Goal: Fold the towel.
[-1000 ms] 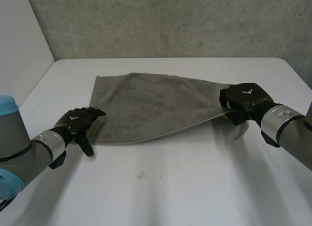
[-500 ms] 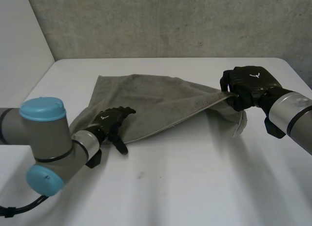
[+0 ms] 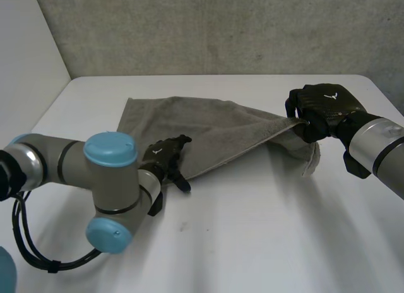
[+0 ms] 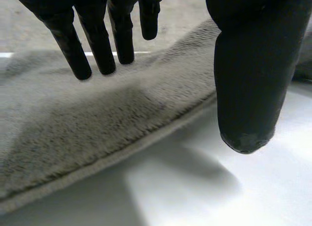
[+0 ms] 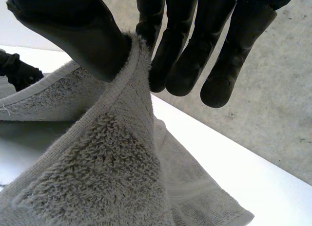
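A grey towel [image 3: 189, 132] lies spread on the white table, its right corner raised off the surface. My right hand [image 3: 319, 110] is shut on that corner; in the right wrist view the thumb [image 5: 73, 31] pinches the towel's hem [image 5: 129, 80] against the fingers [image 5: 185, 50]. My left hand [image 3: 165, 155] hovers over the middle of the towel's near edge. In the left wrist view its fingers [image 4: 100, 46] hang straight above the towel [image 4: 87, 138], and the thumb [image 4: 248, 80] stands apart over the bare table beside the hem. It holds nothing.
The white table [image 3: 252, 230] has free room in front of the towel. A grey concrete wall [image 3: 221, 28] closes the back and a white wall stands at the left. My left arm's elbow [image 3: 110, 179] reaches over the front left of the table.
My left hand has slid right along the towel's near edge, from the left corner to its middle. My right hand has lifted the right corner slightly, pulling the towel taut.
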Action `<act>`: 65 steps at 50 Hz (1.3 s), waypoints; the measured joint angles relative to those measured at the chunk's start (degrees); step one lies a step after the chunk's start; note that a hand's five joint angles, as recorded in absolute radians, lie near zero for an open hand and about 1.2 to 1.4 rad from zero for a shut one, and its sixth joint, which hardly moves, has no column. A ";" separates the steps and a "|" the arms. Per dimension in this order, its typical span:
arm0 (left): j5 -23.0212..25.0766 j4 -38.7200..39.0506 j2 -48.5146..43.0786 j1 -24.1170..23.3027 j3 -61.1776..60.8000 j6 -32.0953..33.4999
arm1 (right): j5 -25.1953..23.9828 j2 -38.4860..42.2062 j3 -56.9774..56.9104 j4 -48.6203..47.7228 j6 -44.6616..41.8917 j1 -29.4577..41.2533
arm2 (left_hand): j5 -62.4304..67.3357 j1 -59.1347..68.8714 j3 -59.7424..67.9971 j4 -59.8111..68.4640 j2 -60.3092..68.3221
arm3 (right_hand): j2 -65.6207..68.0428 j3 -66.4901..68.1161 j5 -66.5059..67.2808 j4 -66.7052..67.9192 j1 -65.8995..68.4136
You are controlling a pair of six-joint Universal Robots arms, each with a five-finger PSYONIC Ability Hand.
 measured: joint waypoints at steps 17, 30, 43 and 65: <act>-14.92 6.65 -2.64 2.71 1.81 0.94 | 0.00 0.01 -0.06 0.01 -0.08 -0.08 | 26.77 0.00 26.99 27.07 27.01 | 0.00 0.00 0.00 0.00 0.00; -13.31 5.99 2.14 9.66 -6.21 4.92 | -0.08 0.00 -0.51 0.00 -0.17 -1.26 | 27.19 0.00 27.17 27.20 27.25 | 0.00 0.00 0.00 0.00 0.00; -4.59 6.03 3.73 13.23 -10.01 11.35 | -0.02 0.01 -0.73 -0.04 -0.21 -1.42 | 27.31 0.00 27.52 27.59 27.54 | 0.00 0.00 0.00 0.00 0.00; 0.16 6.07 3.30 17.03 -10.36 20.88 | -0.24 0.04 -0.27 -0.08 -0.27 -1.34 | -4.34 0.00 -6.00 -5.84 -6.00 | 0.00 0.00 0.00 0.00 0.00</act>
